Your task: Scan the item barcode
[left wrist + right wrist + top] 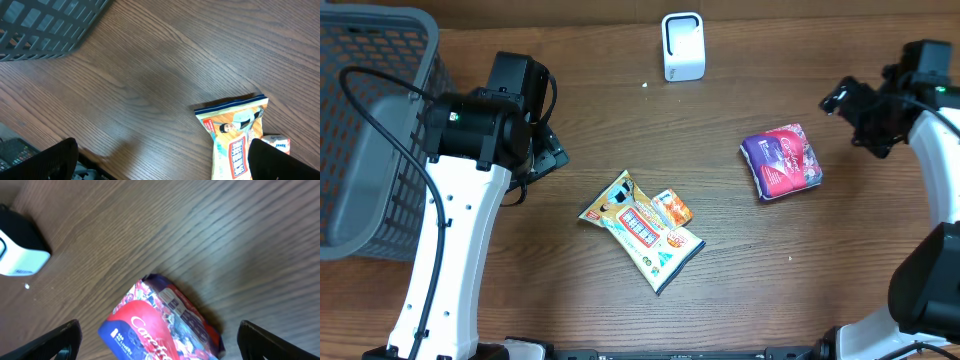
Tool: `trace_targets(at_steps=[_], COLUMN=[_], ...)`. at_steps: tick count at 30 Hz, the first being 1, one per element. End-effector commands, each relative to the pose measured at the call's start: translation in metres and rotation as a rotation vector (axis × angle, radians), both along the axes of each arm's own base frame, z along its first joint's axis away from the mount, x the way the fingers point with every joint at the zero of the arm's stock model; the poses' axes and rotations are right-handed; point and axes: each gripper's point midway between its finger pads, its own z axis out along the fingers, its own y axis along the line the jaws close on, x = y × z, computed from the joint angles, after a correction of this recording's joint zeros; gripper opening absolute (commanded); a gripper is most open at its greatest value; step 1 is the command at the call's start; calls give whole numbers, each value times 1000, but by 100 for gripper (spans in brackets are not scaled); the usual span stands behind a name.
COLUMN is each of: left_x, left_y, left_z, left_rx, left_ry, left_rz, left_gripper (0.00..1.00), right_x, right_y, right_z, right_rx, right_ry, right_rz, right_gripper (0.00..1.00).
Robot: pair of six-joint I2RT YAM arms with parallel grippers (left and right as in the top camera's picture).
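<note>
Pincers both spread wide and empty: my left gripper (162, 162) hangs near the table's (620, 120) left edge beside the basket (390, 50), and my right gripper (160, 340) hangs near the purple pack (781, 160) toward the right edge. Between them the yellow snack packet (642, 230) lies mid-table, and the white scanner (682, 46) stands at the far edge.

This is looking like a mock shop checkout staged on a wood-grain table (620, 120): a grey plastic shopping basket (370, 130) is sitting at the far left, a small white scanner (682, 46) is standing at the far middle, and packaged goods, a yellow snack bag (642, 228) and a purple pack (781, 160), are lying at the middle and right.
</note>
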Motion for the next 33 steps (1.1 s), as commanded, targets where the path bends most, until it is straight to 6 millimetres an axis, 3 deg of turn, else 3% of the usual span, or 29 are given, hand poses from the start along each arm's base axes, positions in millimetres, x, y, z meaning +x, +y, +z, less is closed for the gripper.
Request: trace_targets(at_steps=[1, 4, 9, 14, 17, 20, 24, 27, 30, 33], left_x=[7, 16, 12, 13, 15, 16, 17, 19, 25, 39], left_y=[2, -7, -19, -39, -40, -40, -40, -41, -46, -64], left_z=[7, 7, 3, 2, 2, 3, 3, 4, 3, -1], left_rx=[1, -53, -123, -231, -238, -238, -237, -242, -263, -323], left_ry=[-47, -81, -55, -48, -55, -61, -65, -73, -87, -96], left_rz=[31, 32, 10, -19, -20, -21, -21, -22, -35, -150], left_gripper=[100, 100, 100, 100, 100, 100, 100, 100, 100, 100], right_x=[0, -4, -13, -23, -28, -36, -45, -53, -54, -47], right_y=[4, 5, 13, 41, 54, 81, 131, 171, 194, 199], right_z=[-15, -34, -56, -74, -86, -94, -92, -87, -80, -67], right_rx=[-34, -38, 1, 112, 129, 181, 244, 270, 267, 267], right_ry=[7, 18, 36, 36, 47, 61, 69, 64, 50, 32], right_rz=[11, -6, -2, 59, 67, 103, 232, 338, 400, 414], right_gripper=[100, 93, 89, 82, 75, 69, 70, 77, 82, 83])
